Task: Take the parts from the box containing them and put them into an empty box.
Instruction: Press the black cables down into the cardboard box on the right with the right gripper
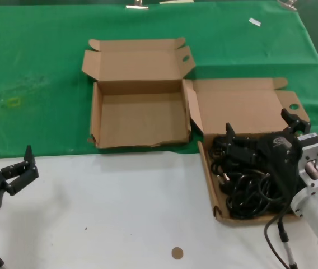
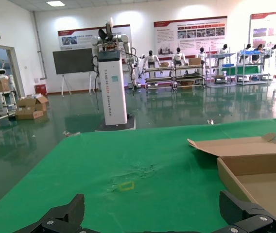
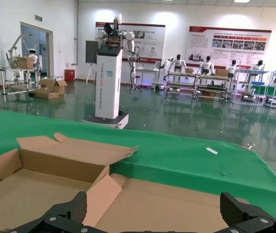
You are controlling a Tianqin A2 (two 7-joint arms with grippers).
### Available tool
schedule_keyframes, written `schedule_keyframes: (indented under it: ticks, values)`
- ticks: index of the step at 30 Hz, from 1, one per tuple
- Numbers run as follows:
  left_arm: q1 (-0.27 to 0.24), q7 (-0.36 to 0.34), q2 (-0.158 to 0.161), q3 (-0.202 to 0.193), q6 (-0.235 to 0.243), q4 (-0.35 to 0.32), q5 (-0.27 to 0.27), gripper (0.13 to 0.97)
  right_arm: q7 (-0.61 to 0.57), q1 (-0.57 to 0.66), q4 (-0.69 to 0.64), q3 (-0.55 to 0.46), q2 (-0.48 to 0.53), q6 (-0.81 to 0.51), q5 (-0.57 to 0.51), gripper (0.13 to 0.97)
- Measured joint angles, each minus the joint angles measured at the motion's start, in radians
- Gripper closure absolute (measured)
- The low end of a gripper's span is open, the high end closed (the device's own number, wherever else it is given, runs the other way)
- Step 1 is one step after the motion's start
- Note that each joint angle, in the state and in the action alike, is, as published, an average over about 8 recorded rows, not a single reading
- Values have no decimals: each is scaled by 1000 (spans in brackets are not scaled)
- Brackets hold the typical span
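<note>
The parts, several black coiled power cords, lie in the box containing them on my right, its tall lid laid open behind. My right gripper hangs just above the cords, open and empty. In the right wrist view its fingers spread wide before that lid, and the cords are out of view. The empty box stands to the left, lid up, and also shows in the right wrist view and the left wrist view. My left gripper is open and empty at the near left.
A green cloth covers the far half of the table and the white tabletop the near half. A small brown disc lies near the front edge. A yellow mark is on the cloth. My own cable hangs by the right arm.
</note>
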Motion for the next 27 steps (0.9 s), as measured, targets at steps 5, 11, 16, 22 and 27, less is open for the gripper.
schedule_keyframes:
  ticks: [5,11,16,22,27]
  values:
    - [0,0,0,0,0,0,0,132,0,0,0,0,0,0,0,129]
    - [0,0,0,0,0,0,0,132,0,0,0,0,0,0,0,129]
    - [0,0,0,0,0,0,0,132,0,0,0,0,0,0,0,129]
    - [0,0,0,0,0,0,0,132,0,0,0,0,0,0,0,129]
    - [0,0,0,0,0,0,0,132,0,0,0,0,0,0,0,129]
